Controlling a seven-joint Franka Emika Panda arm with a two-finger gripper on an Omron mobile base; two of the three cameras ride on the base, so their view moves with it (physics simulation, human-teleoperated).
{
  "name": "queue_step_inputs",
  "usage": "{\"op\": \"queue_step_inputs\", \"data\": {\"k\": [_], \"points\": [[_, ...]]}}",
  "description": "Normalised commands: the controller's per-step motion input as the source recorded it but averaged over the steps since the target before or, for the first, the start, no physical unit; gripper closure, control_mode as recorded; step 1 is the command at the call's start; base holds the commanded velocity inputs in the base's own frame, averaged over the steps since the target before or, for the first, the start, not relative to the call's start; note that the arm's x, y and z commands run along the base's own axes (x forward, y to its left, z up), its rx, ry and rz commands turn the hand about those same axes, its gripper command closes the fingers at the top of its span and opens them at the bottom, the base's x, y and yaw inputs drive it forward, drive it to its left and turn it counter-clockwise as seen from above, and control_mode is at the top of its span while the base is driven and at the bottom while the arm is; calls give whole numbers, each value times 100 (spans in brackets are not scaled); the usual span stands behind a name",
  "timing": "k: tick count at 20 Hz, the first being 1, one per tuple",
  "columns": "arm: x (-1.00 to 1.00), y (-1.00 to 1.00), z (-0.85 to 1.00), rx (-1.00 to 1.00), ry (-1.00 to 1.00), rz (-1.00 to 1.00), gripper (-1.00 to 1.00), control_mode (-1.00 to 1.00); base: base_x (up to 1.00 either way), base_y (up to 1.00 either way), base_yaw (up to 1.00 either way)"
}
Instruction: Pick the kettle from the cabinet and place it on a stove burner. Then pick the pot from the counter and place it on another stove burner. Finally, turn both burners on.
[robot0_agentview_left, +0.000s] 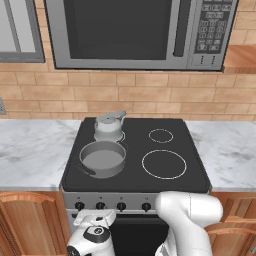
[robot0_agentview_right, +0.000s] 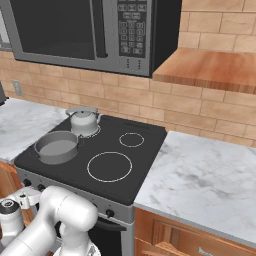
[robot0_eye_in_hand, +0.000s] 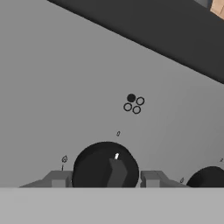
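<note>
Black glass cooktop (robot0_agentview_left: 135, 150) set in white marble counter (robot0_agentview_left: 30, 150): kettle (robot0_agentview_left: 109, 126) on its rear-left burner, pot (robot0_agentview_left: 102, 159) on front-left burner just before the kettle. Below the cooktop's front edge, gripper (robot0_eye_in_hand: 106, 177) at the grey control panel (robot0_eye_in_hand: 65, 87), fingers (robot0_eye_in_hand: 59, 178) clamped either side of a black knob (robot0_eye_in_hand: 106, 168).

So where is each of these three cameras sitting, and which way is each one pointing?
Left base view: behind the arm's left, looking forward and down at the cooktop, kettle and pot; the white arm rises at lower right.
Right base view: behind its right, same stove from the other side; arm at lower left.
Hand view: on the hand, facing the stove's grey front panel; tool fingers either side of a black knob.
Both base views share kettle, pot and the microwave.
</note>
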Motion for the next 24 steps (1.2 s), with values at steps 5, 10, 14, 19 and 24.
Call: {"op": "queue_step_inputs", "data": {"k": [5, 10, 14, 19, 24], "points": [[7, 0, 9, -17, 13, -4, 100, -100, 0, 0, 0], [7, 0, 11, -21, 19, -4, 100, -100, 0, 0, 0], [4, 0, 1, -24, 13, -4, 100, -100, 0, 0, 0], [4, 0, 1, -27, 11, -5, 100, -100, 0, 0, 0], [7, 3, 3, -26, 12, -5, 100, -100, 0, 0, 0]]}}
